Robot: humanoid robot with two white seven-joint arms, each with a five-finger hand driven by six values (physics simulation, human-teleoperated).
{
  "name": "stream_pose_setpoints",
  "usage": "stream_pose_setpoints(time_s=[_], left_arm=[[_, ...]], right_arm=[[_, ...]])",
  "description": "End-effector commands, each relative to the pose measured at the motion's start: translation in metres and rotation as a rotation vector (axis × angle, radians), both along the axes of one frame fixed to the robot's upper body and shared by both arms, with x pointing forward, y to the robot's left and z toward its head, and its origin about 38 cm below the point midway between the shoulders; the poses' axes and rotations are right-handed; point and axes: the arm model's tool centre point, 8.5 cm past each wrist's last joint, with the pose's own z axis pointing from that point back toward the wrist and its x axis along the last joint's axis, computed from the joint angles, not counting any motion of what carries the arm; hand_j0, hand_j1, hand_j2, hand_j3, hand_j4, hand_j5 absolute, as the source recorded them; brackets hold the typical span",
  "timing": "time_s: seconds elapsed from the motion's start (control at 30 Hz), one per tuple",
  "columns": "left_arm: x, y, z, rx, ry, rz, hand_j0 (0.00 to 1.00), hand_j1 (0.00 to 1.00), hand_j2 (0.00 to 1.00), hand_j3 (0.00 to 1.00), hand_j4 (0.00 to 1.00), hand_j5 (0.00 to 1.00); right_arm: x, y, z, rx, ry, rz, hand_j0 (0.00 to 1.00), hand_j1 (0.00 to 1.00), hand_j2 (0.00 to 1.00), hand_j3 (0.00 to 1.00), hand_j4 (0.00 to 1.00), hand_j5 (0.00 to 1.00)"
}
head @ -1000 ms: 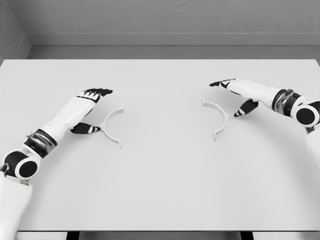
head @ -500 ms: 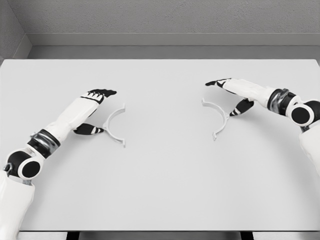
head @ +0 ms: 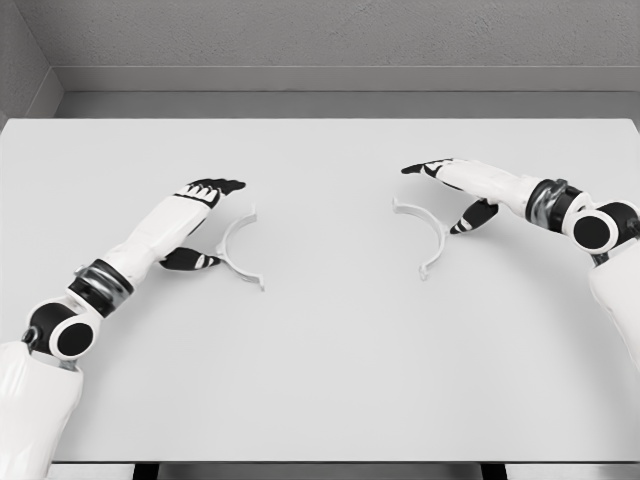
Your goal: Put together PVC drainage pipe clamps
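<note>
Both hands, left hand [head: 200,222] and right hand [head: 455,190], spread open against clamp halves [head: 238,250] [head: 425,232]

White arms, black elbow joints, banded wrists, black-tipped left robot hand [head: 196,222], right robot hand [head: 458,190]

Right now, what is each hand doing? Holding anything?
Left hand: open, fingers spread around the left clamp half, not gripping it.
Right hand: open, spread around the right clamp half, not gripping it.

- Tabletop [head: 320,360]: plain white, flat, spanning nearly the full view.
- Left clamp half [head: 236,250]: white semicircular piece lying flat, left of centre.
- Right clamp half [head: 425,230]: matching white piece lying flat, right of centre, well apart from the first.
</note>
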Motion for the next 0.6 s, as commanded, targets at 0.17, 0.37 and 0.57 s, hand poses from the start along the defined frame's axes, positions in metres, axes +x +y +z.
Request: stream_pose_setpoints(time_s=[0.17, 0.37, 0.57], left_arm=[[0.004, 0.007, 0.003, -0.003, -0.003, 0.018, 1.0, 1.0, 1.0, 1.0, 1.0, 1.0], [0.012, 0.014, 0.002, 0.002, 0.019, 0.059, 1.0, 1.0, 1.0, 1.0, 1.0, 1.0], [0.015, 0.011, 0.0, 0.002, 0.024, 0.051, 1.0, 1.0, 1.0, 1.0, 1.0, 1.0]], right_arm=[[-0.001, 0.003, 0.0, 0.006, 0.002, 0.008, 1.0, 1.0, 1.0, 1.0, 1.0, 1.0], [-0.001, 0.004, 0.001, 0.011, 0.0, 0.01, 1.0, 1.0, 1.0, 1.0, 1.0, 1.0], [-0.001, 0.005, 0.001, 0.015, -0.002, 0.016, 1.0, 1.0, 1.0, 1.0, 1.0, 1.0]])
